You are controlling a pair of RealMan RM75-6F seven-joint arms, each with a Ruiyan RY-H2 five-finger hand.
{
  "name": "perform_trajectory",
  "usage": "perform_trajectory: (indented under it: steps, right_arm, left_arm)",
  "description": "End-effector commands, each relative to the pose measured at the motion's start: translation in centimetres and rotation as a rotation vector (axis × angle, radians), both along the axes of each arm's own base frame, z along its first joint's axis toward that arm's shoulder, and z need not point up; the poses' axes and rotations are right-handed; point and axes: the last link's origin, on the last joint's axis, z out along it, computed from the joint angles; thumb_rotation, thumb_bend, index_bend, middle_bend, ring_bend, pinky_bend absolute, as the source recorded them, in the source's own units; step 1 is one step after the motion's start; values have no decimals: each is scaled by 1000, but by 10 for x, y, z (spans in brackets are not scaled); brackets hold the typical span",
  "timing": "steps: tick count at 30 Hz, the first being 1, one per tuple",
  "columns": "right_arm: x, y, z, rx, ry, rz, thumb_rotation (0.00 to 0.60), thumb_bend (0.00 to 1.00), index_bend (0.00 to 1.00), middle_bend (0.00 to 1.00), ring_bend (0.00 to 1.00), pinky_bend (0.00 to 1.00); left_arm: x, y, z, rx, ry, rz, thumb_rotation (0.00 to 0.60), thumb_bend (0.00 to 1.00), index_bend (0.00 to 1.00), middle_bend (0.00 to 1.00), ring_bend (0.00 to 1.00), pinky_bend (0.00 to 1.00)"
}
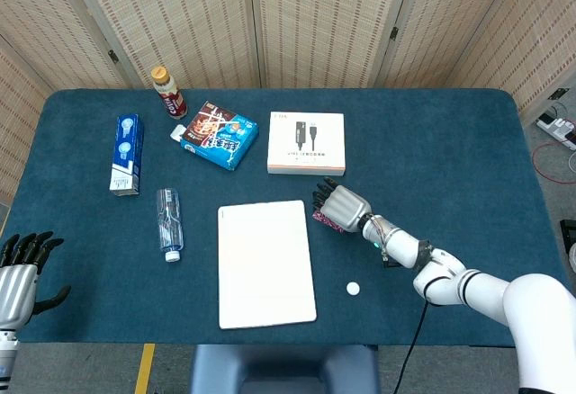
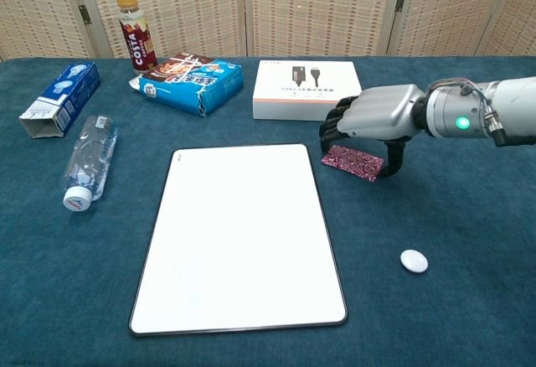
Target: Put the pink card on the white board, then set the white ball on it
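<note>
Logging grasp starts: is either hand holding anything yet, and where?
Nothing is clearly held. The right hand hovers curled over the pink card, contact unclear; the left hand is empty.

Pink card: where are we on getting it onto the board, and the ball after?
Nothing is done yet. The pink card lies on the cloth beside the white board, not on it. The right hand is over the card with fingers curled down around it; a grip isn't clear. The white ball sits untouched. The left hand idles.
</note>
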Motion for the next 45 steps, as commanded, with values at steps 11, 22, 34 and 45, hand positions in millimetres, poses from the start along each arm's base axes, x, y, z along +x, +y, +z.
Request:
perform_trajectory:
  steps: [11, 22, 34, 45]
  right_arm:
    - [-2, 1, -2, -16, -5, 10, 600, 252, 239, 131, 0, 0]
    - [-3, 3, 1, -31, -38, 14, 600, 252, 306, 145, 0, 0]
    - [32, 24, 19, -15, -157, 107, 600, 252, 306, 145, 0, 0]
    - [78, 52, -15, 104, -173, 191, 600, 251, 307, 145, 0, 0]
  left_arm:
    - [1, 1, -1, -5, -1, -3, 600, 262, 236, 161, 124, 0]
    - [1, 1, 0, -11, -3, 2, 600, 262, 237, 161, 124, 0]
    - [5, 4, 3, -6, 7, -6, 600, 262, 235, 160, 125, 0]
    - [8, 3, 5, -9, 10, -11, 600, 262, 231, 161, 125, 0]
